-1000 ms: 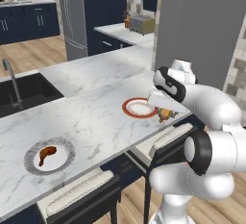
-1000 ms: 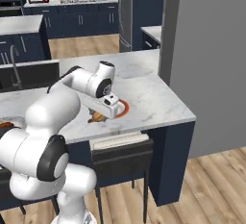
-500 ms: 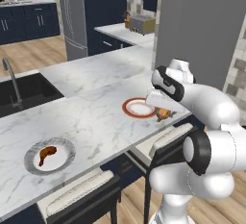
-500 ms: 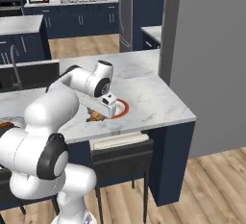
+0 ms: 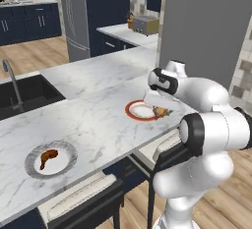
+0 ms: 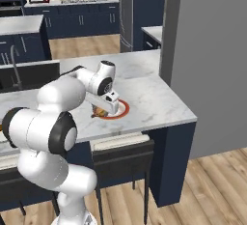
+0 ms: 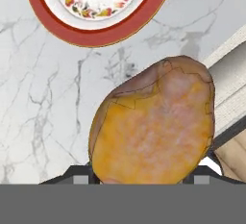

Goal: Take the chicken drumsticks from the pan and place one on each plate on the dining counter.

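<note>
My gripper (image 5: 160,108) is shut on an orange-brown chicken drumstick (image 5: 160,111), held just above the dining counter (image 5: 98,120) at the near edge of the red-rimmed plate (image 5: 129,110). In the hand view the drumstick (image 7: 153,127) hangs over bare marble, with the red-rimmed plate (image 7: 96,36) beyond it and nothing on the part that shows. From the right base view the drumstick (image 6: 100,112) overlaps the plate's left part. A second drumstick (image 5: 48,157) lies on the grey-rimmed plate (image 5: 70,150) at the counter's left. The pan is out of view.
The black sink (image 5: 27,93) and faucet (image 5: 12,79) are set into the counter's far left. Cushioned stools (image 5: 81,198) stand under the near edge. A grey pillar (image 6: 207,50) rises at the counter's end. A toaster (image 5: 145,24) sits on the back counter.
The gripper and its drumstick have crept slightly toward the red-rimmed plate. Nothing else has moved.
</note>
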You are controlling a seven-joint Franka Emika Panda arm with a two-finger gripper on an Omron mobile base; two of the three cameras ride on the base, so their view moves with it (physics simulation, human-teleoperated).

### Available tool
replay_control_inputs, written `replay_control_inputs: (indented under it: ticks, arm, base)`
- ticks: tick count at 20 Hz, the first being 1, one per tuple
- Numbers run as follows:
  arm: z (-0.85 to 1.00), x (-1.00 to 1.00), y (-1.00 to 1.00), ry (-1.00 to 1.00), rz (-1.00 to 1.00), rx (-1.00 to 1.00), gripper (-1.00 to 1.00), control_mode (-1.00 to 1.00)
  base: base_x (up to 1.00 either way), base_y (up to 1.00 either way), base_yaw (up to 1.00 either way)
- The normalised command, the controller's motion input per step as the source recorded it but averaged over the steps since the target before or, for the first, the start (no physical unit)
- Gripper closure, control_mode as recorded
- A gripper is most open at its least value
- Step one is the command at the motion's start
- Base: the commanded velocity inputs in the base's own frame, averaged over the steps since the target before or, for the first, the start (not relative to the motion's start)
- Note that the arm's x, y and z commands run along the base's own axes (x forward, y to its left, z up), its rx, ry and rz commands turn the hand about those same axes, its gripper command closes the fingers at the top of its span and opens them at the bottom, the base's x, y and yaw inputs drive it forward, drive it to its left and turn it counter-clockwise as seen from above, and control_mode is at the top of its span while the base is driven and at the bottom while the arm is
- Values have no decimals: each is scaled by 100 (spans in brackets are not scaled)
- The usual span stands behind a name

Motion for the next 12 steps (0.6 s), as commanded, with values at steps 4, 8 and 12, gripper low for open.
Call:
replay_control_inputs:
  ticks: [4, 8, 12]
  arm:
    - [-16, 100, 6, 5, 0, -2, 100, -100]
    - [-27, 92, 16, 3, 0, -6, 100, -100]
    - [-64, 74, 18, 2, 0, -15, 100, -100]
  base:
    - [0, 0, 0]
    - [0, 0, 0]
    - [0, 0, 0]
